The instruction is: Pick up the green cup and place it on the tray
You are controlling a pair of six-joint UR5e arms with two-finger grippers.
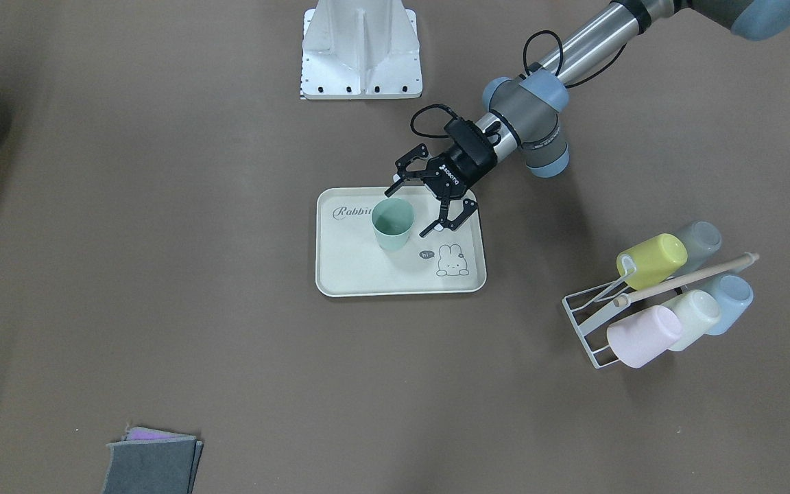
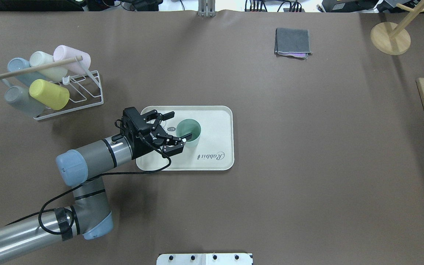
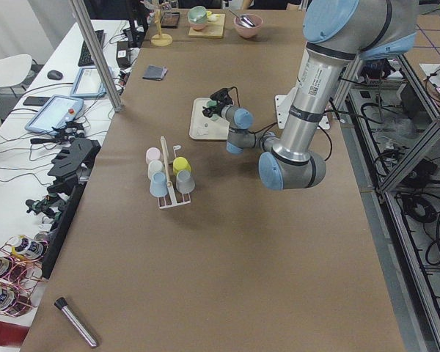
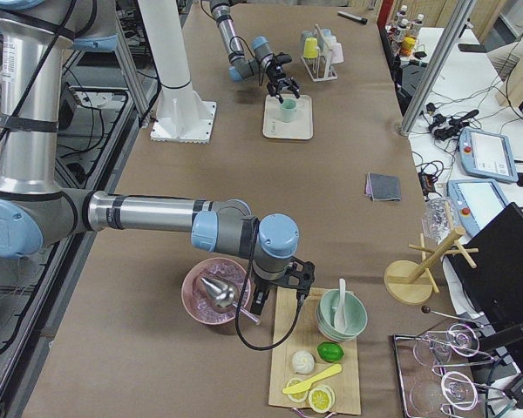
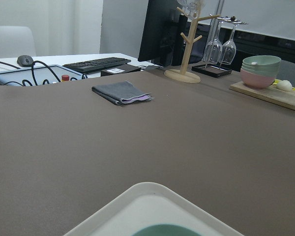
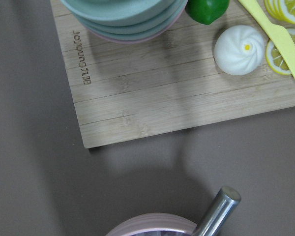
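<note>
Placement looks done to me: the green cup (image 1: 392, 224) stands upright on the tray (image 1: 347, 269), so my left gripper (image 1: 412, 209) hangs spread wide beside it, gripping nothing.

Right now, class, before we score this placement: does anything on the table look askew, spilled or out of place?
Nothing stands out. The green cup stands upright, well inside the rim of the tray, with nothing spilled. The cups on the rack lie slanted, but that is how the rack holds them.
</note>
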